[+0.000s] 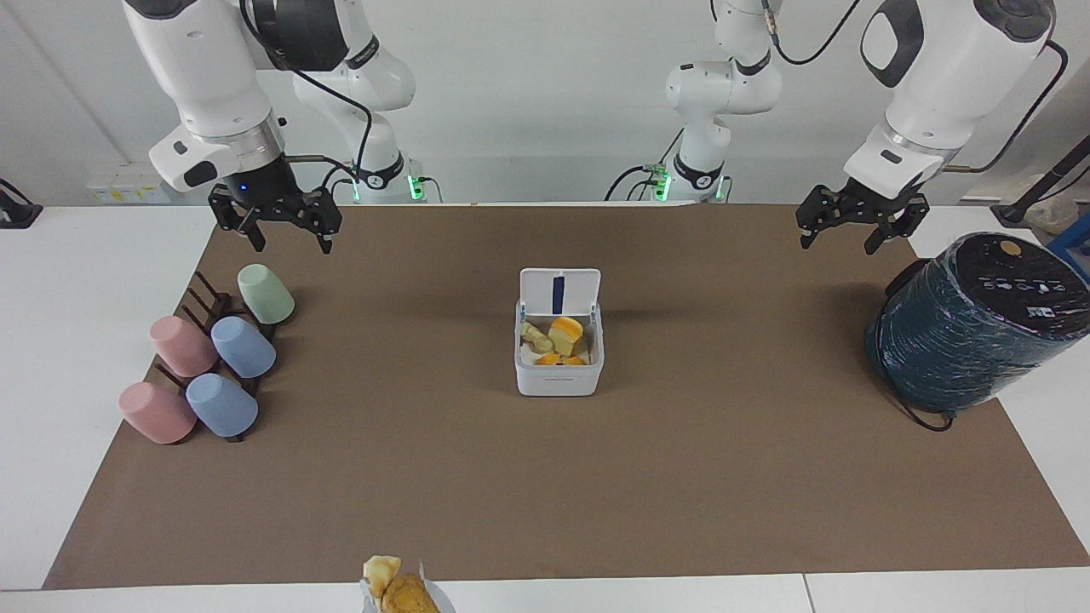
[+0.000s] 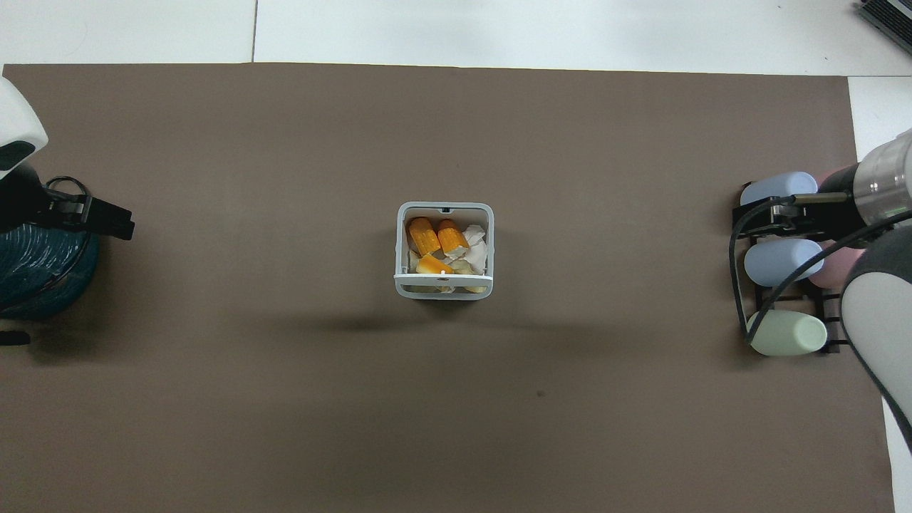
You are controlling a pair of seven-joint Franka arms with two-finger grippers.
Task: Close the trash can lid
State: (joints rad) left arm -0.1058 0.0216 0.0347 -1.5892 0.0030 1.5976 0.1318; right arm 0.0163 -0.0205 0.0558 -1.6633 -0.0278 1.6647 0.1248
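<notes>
The trash can (image 1: 558,380) is a small white square box in the middle of the brown mat, holding orange and pale scraps. Its lid (image 1: 559,291) stands upright at the edge nearer the robots, with the blue strip of its inner face showing. In the overhead view the can's rim (image 2: 444,207) is open and the lid (image 2: 443,275) shows edge-on. My left gripper (image 1: 839,240) hangs open in the air beside the dark teal cylinder. My right gripper (image 1: 292,243) hangs open in the air over the cup rack's end. Both are well apart from the can.
A dark teal cylinder (image 1: 971,323) stands at the left arm's end of the table. A rack of several pastel cups (image 1: 209,362) lies at the right arm's end. A pale dish with food scraps (image 1: 396,589) shows at the table edge farthest from the robots.
</notes>
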